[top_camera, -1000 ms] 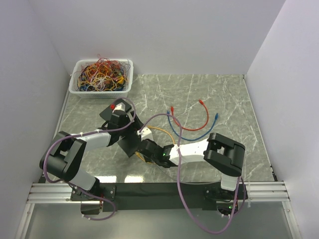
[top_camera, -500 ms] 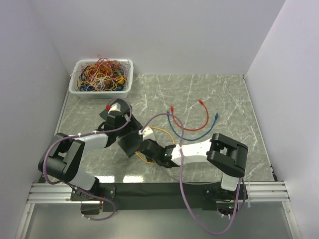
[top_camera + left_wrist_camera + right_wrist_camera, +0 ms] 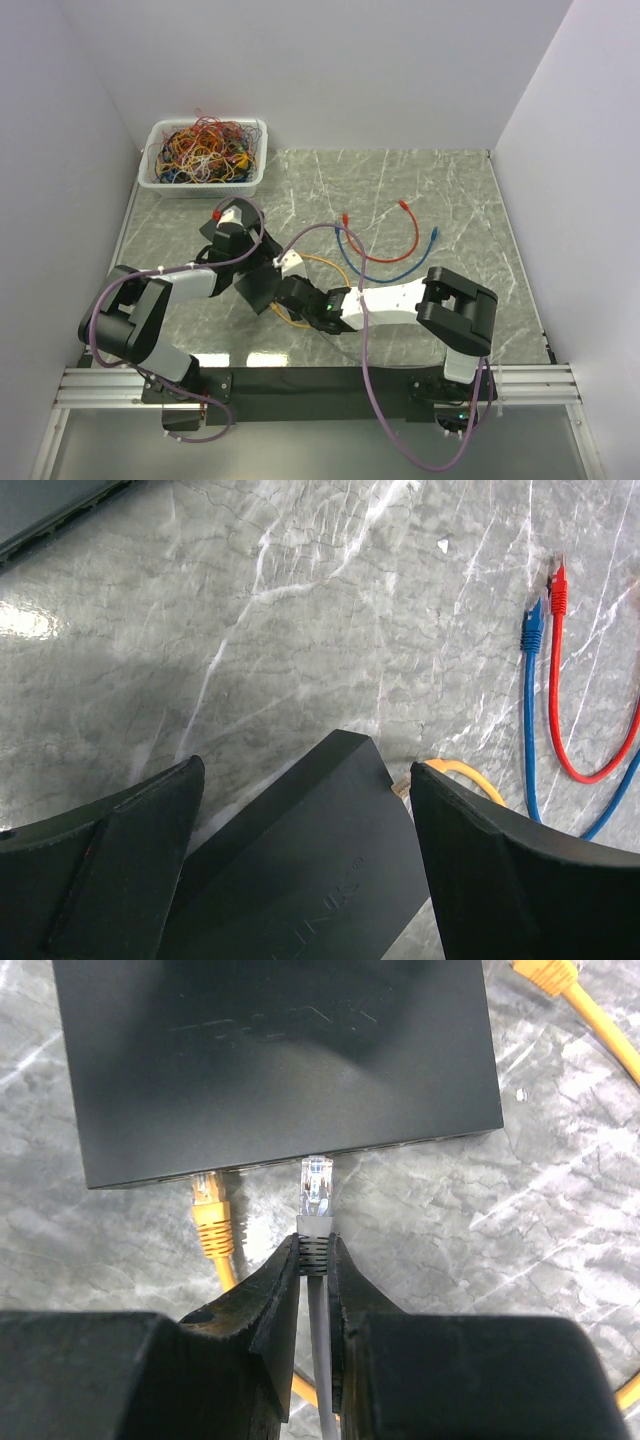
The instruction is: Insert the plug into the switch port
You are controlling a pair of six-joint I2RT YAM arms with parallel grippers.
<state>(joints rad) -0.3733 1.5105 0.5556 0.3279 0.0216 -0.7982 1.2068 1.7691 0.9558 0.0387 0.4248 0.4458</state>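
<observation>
The black switch (image 3: 270, 1060) lies on the marble table, also seen in the top view (image 3: 258, 288) and the left wrist view (image 3: 300, 870). My left gripper (image 3: 305, 850) straddles it, one finger against each side. My right gripper (image 3: 315, 1245) is shut on the ribbed boot of a grey cable. Its clear plug (image 3: 318, 1185) points at the switch's port face, with its tip at the edge. An orange plug (image 3: 207, 1200) sits in the port just to the left. In the top view my right gripper (image 3: 287, 294) is just right of the switch.
A white basket of tangled cables (image 3: 205, 150) stands at the back left. A red cable (image 3: 385, 245) and a blue cable (image 3: 400, 272) lie right of centre, and an orange cable (image 3: 325, 268) loops beside the switch. The loose end of the orange cable (image 3: 545, 972) lies past the switch's corner.
My right gripper has moved slightly left, toward the switch, carrying the plug. My left gripper and the switch have shifted a little.
</observation>
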